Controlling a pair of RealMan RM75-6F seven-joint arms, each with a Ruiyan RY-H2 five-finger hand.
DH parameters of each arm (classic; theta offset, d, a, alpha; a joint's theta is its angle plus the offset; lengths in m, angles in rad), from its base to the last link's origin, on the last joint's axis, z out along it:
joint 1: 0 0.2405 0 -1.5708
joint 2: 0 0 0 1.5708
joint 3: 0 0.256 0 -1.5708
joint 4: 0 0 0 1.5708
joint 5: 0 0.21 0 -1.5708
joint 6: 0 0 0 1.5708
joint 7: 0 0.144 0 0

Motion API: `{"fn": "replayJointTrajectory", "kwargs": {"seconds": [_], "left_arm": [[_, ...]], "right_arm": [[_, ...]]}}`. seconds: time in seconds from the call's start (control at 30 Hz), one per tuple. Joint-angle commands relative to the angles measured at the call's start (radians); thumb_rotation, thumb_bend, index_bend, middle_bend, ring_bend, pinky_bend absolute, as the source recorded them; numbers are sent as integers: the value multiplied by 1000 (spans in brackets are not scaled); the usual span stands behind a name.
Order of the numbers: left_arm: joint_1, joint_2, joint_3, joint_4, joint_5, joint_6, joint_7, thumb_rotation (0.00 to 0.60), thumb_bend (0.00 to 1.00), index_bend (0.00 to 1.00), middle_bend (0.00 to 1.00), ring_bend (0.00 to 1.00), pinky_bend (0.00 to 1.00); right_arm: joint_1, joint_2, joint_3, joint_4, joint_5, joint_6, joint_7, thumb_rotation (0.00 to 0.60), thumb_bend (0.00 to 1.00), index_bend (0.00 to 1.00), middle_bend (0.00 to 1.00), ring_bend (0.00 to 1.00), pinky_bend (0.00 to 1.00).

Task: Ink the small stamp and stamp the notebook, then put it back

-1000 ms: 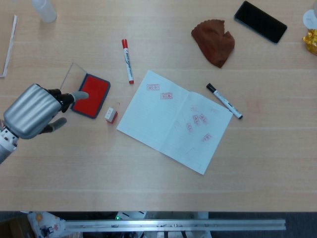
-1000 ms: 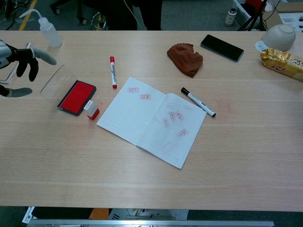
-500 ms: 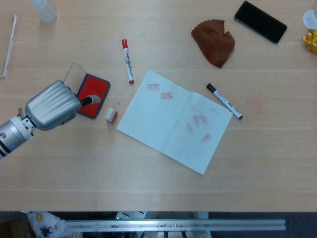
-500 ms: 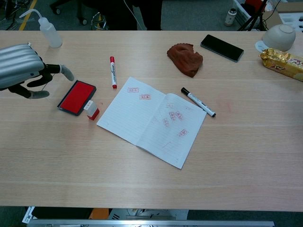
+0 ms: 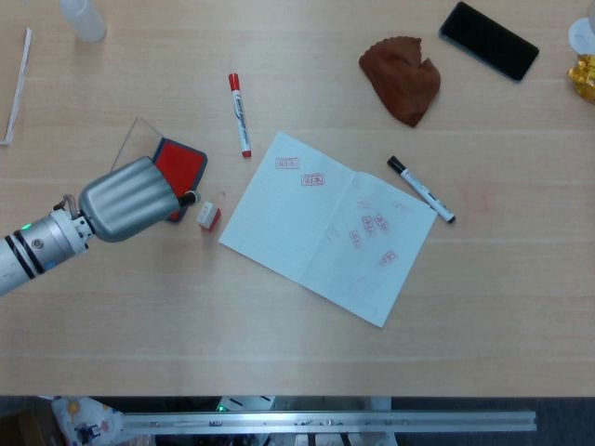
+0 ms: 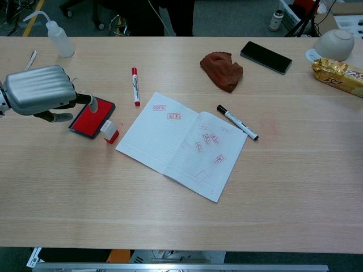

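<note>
Left hand: ribbed silver metal back, dark fingers with grey tips; it hovers over the left part of the ink pad, fingers apart and holding nothing, one fingertip near the small stamp without touching it.
Right hand: in neither view.
Small stamp: a little block, white above and red below, standing on the worktop between the ink pad and the notebook, apart from both.
Ink pad: flat rounded rectangle, dark rim around a matte red pad; its clear lid lies open to the left, mostly hidden by the hand.
Notebook: open, white ruled pages, lying at an angle, with several red stamped marks too small to read.
Worktop: pale wood grain, smooth.
Pens: a red-capped marker above the notebook; a black-capped marker at its right edge; barrel print unreadable.
Other: crumpled brown cloth; glossy black phone; translucent squeeze bottle; white bowl; gold foil packet, cut off by the frame.
</note>
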Motion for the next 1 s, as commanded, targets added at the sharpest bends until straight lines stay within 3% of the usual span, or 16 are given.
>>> {"fn": "replayJointTrajectory", "kwargs": {"seconds": [0.03, 0.37, 1.0], "left_arm": [[-18, -24, 12, 29, 3, -7, 0, 600, 269, 395, 976, 949, 1000], [-51, -77, 37, 76, -27, -33, -12, 600, 269, 386, 960, 942, 1000], [-89, -136, 54, 69, -114, -134, 29, 600, 270, 363, 958, 940, 1000]], "right_arm": [[2, -1, -1, 0, 1, -2, -3, 600, 181, 60, 144, 70, 177], [5, -7, -3, 5, 12, -6, -10, 600, 182, 60, 144, 75, 178], [-6, -5, -8, 22, 23, 5, 10, 600, 182, 60, 144, 77, 178]]}}
